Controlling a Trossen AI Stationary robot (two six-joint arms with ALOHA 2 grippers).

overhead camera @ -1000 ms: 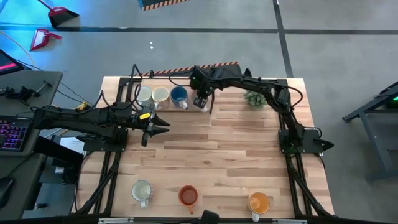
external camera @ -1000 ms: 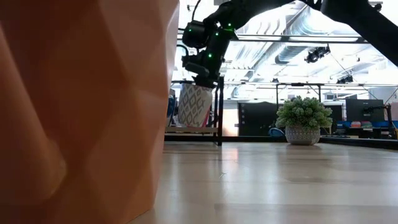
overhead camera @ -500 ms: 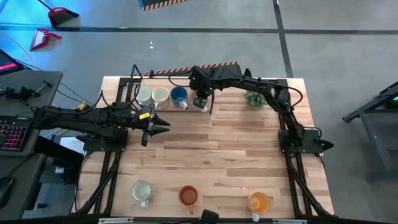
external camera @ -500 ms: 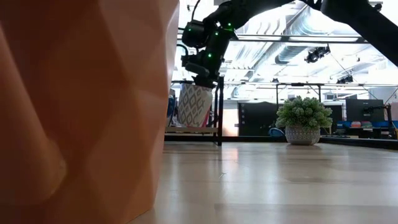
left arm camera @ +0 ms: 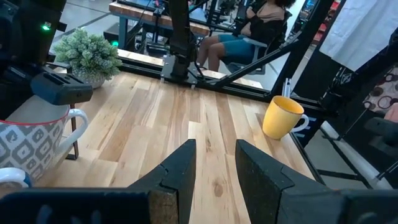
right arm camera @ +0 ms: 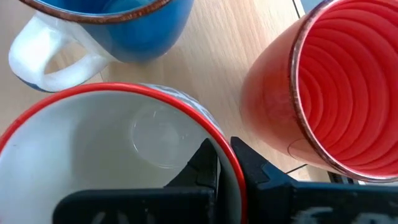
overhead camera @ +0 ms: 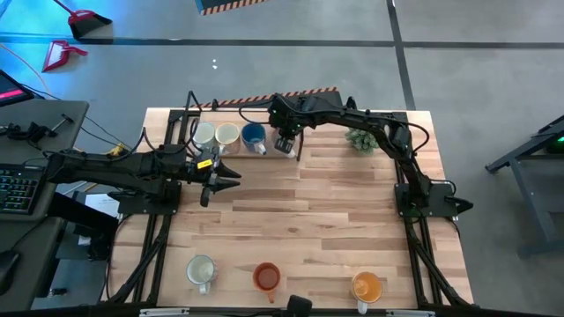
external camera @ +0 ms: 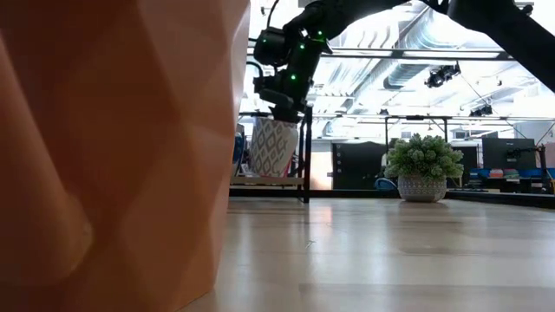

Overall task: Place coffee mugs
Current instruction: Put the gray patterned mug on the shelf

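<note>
High view shows no change from the earlier frame: we see the right end effector clamped on the patterned white mug beside the blue mug; left end effector stays apart, empty.

Mugs in a far row and a near row on the worktop.

Along the far edge three mugs stand side by side, left of centre; the right gripper sits just right of them, its jaws pinched on the rim of a fourth mug. The potted plant stands farther right on the same edge. Three more mugs line the near edge, well apart. The left gripper lies over the left side, nearer than the far row.
</note>
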